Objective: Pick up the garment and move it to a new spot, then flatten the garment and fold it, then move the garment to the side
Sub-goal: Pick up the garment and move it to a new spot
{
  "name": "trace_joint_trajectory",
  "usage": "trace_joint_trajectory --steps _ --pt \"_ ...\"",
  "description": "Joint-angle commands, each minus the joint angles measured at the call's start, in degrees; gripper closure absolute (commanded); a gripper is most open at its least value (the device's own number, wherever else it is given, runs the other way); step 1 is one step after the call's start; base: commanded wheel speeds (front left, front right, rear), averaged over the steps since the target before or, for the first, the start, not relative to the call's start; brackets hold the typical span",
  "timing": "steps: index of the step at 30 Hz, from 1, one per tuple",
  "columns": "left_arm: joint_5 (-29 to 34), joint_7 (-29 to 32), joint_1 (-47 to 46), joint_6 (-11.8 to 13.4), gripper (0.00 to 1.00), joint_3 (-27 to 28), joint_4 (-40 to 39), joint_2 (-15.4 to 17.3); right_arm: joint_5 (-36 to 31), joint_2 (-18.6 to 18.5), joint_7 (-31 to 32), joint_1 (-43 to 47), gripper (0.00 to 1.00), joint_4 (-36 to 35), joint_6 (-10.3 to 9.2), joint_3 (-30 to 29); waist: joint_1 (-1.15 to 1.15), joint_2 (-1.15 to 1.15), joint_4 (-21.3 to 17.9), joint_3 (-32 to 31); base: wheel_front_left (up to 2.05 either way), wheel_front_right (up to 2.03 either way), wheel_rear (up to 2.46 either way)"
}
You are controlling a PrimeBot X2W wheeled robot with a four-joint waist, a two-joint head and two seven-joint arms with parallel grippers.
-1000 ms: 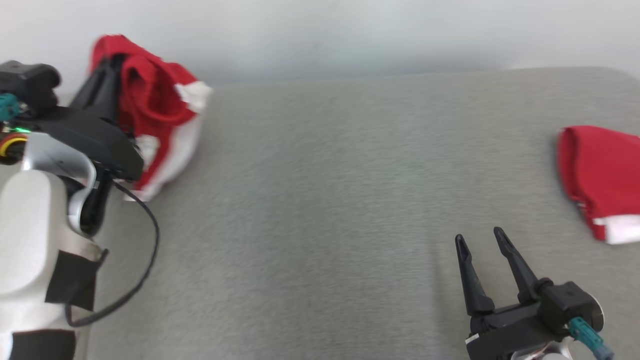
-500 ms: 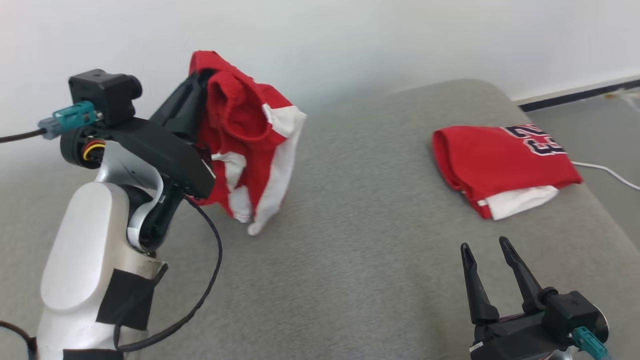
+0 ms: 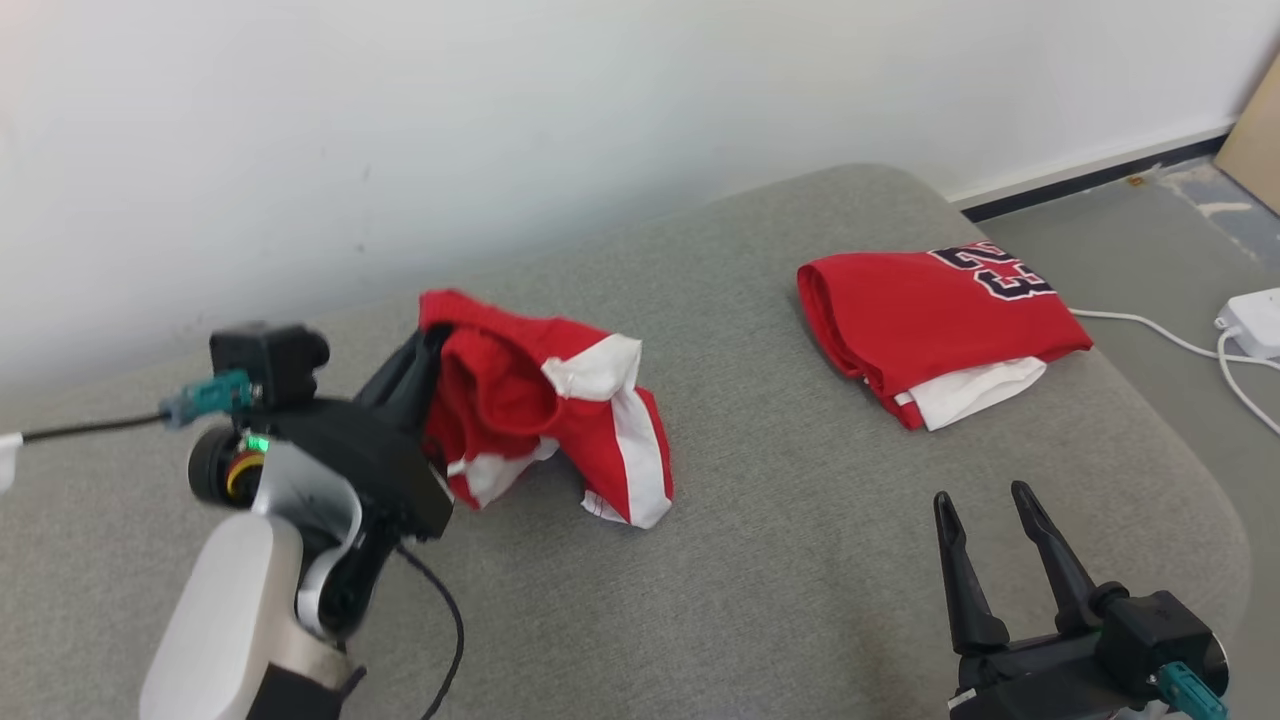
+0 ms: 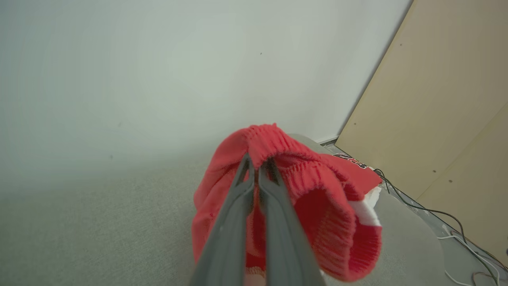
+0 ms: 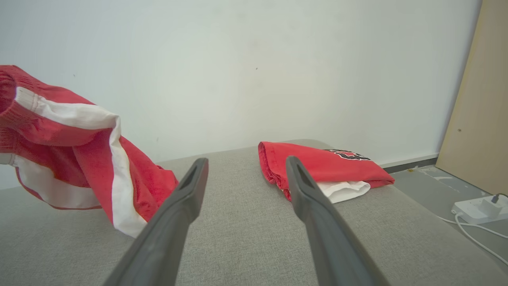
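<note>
Red garment (image 3: 520, 400) hung clamped in your left gripper (image 4: 257, 163) — mid-move; next it likely needed laying down flat, right gripper (image 3: 980, 497) spread.

So your left gripper (image 3: 420, 360) is pinched tight on the top end of the red-and-white shorts (image 3: 540, 400), well left of the folded red jersey (image 3: 930, 320). The shorts are bunched at the fingers and their low end droops onto the grey cushion (image 3: 780, 560). Your right gripper (image 3: 980, 495) sits in front of the jersey, near it, fingers spread apart. Right of the jersey, a white power strip (image 3: 1250, 320) and cable (image 3: 1140, 322) lie on the floor.
</note>
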Motion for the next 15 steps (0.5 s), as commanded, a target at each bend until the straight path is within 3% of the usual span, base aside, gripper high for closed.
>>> trace_joint_trajectory --steps 1,13,14,15 --pt "-0.4 -0.5 1.2 0.0 1.0 0.3 0.5 0.2 -0.1 0.2 0.0 -0.2 0.0 -0.2 -0.05 -0.1 0.0 0.0 1.9 2.1 0.0 0.0 0.0" --pt "1.9 -11.3 4.5 -1.2 1.0 -0.8 14.4 2.4 -0.6 0.3 0.0 -3.8 0.0 0.1 -0.05 1.4 0.0 0.0 5.5 7.5 0.0 0.0 0.0" --pt "2.3 -12.5 4.4 -1.1 0.93 -0.9 15.7 2.5 -0.7 0.2 0.0 -3.7 0.0 0.3 -0.05 1.3 0.0 0.0 5.7 7.3 0.0 0.0 0.0" --pt "2.7 -13.6 4.3 -0.9 0.59 -1.0 16.8 2.5 -0.7 0.2 0.0 -3.5 0.0 0.5 -0.05 1.3 0.0 0.0 5.9 7.1 0.0 0.0 0.0"
